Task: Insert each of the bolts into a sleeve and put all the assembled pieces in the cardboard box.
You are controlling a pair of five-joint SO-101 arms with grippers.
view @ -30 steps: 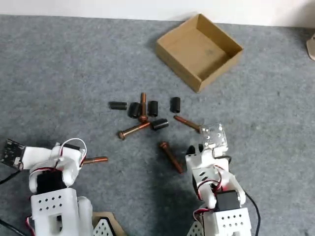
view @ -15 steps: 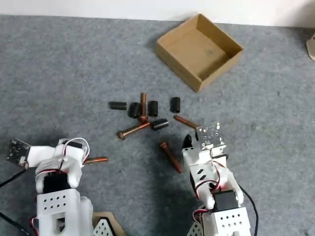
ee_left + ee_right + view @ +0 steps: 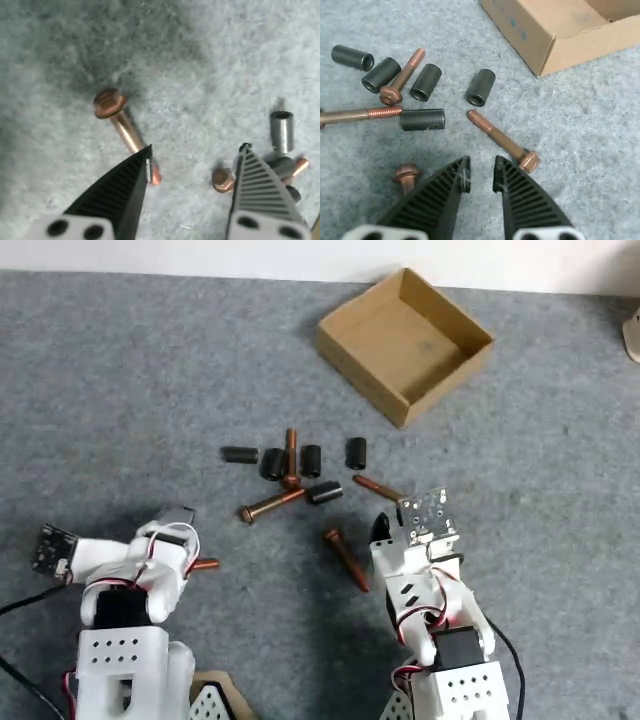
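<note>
Left gripper (image 3: 196,150) stands wide apart, clamped on nothing. One bolt (image 3: 125,131) lies on the grey mat (image 3: 225,50) right beside its dark finger (image 3: 125,190), with the threaded end tucked at that fingertip and the head well outside the gap. Over on the right, the right gripper (image 3: 481,175) shows just a narrow slit between its fingers, nothing in it. A second bolt (image 3: 502,141) lies just beyond it on the far side, and a third (image 3: 347,558) just to its left. Black sleeves (image 3: 311,460) lie loose farther out, and the cardboard box (image 3: 360,372) sits at the far right.
</note>
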